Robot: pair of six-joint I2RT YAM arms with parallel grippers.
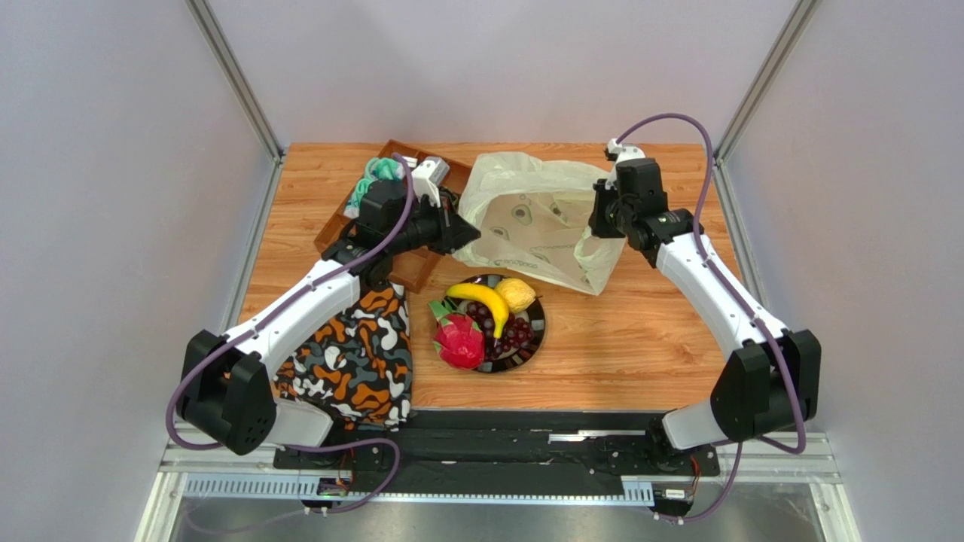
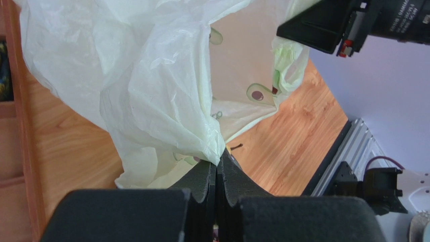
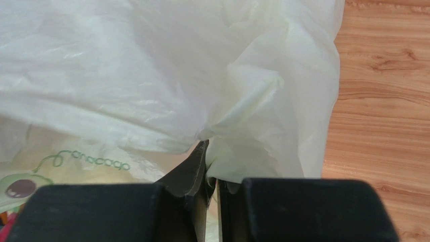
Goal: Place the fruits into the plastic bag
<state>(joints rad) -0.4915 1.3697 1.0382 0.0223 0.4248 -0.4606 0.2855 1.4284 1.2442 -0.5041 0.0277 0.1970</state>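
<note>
1. The left gripper (image 2: 218, 162) is clamped tight on a fold of the plastic bag (image 1: 541, 220), at its left edge on the far side of the table (image 1: 645, 339).
2. The right gripper (image 3: 207, 151) pinches the bag's right edge, its jaws all but closed on the thin film.
3. Gripped on both sides like this, the mouth can be spread open, I'd judge.
4. The banana (image 1: 481, 299), small yellow fruit (image 1: 516, 294), grape bunch (image 1: 518, 335) and dragon fruit (image 1: 461, 342) lie on a dark plate (image 1: 540, 337) just nearer than the bag, none bagged yet.
</note>
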